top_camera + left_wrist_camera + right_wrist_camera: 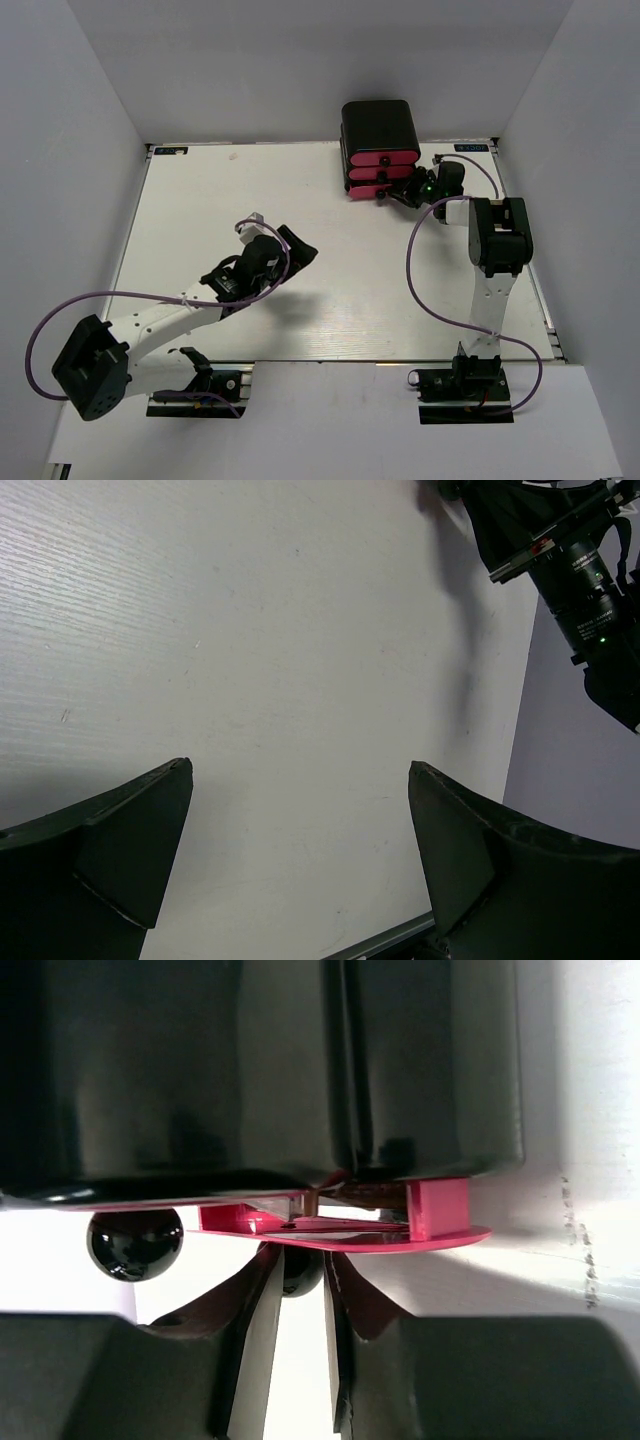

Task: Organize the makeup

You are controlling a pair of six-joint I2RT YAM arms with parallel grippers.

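A small, glossy drawer knob (300, 1272), likely slippery, is pinched by the right gripper (396, 192); the left gripper (300, 820) is held open.

We make out only a sliver of makeup: a brownish item (368, 1193) inside the slightly open pink drawer (440, 1210) of the black box (379, 128) at the bench's (250, 200) far edge. We cannot tell what it is.

Overhead camera looks down on the whole tabletop (330, 300); left wrist skims it low; right wrist faces the drawer box (379, 135) closely
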